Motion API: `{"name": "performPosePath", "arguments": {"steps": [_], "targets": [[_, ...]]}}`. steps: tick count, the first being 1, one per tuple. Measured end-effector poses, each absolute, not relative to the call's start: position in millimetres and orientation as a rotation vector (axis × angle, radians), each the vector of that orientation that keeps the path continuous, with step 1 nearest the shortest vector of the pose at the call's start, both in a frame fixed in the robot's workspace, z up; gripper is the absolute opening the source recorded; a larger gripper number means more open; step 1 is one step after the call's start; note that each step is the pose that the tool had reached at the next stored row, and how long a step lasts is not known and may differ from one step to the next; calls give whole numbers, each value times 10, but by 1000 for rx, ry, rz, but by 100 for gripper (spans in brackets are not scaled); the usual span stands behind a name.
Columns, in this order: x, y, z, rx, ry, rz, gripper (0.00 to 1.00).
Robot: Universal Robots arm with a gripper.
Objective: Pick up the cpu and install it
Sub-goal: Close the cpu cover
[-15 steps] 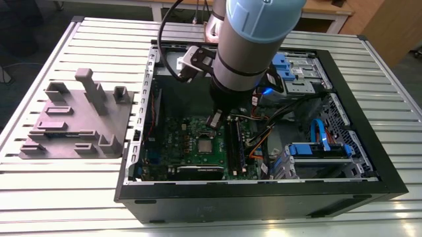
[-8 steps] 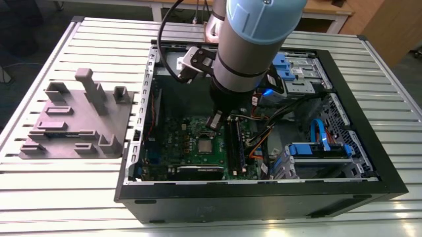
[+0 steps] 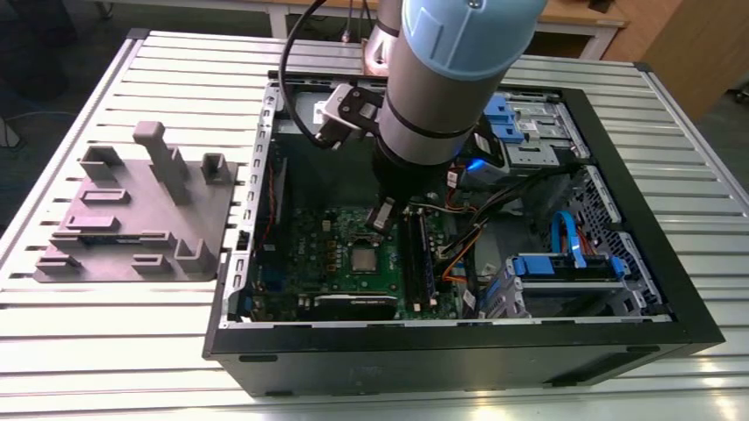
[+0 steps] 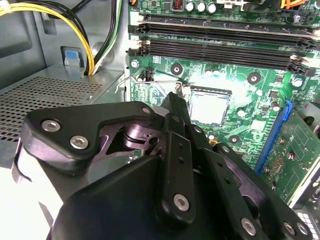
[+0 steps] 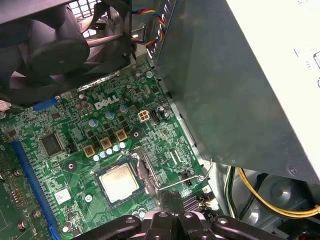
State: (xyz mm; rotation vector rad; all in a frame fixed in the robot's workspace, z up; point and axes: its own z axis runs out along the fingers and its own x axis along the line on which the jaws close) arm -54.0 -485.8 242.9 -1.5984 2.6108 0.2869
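Note:
The cpu (image 3: pixel 364 259) lies flat in its socket on the green motherboard (image 3: pixel 316 254), silver top up, and shows in both wrist views (image 4: pixel 210 107) (image 5: pixel 118 182). My gripper (image 3: pixel 381 216) hangs inside the open computer case, a little above the board and just beside the socket. Its black fingers (image 4: pixel 174 102) meet at their tips with nothing between them; the gripper (image 5: pixel 173 199) is shut and empty. A thin wire socket lever (image 5: pixel 186 182) runs right by the fingertips. The cpu is apart from the gripper.
The black case (image 3: pixel 468 351) lies open on a slatted metal table (image 3: pixel 105 351). A grey moulded tray with upright posts (image 3: pixel 129 219) stands at the exterior view's left. Memory slots (image 4: pixel 220 40), a fan (image 5: pixel 60 45), the power supply box (image 5: pixel 240 85) and loose cables (image 3: pixel 468 237) crowd around the socket.

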Motion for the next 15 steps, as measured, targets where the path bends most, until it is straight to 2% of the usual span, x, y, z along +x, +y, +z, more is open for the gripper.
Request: {"name": "performPosePath", "arguments": {"steps": [15], "targets": [[-590, -4937, 2428, -1604, 2610, 282, 10]]}}
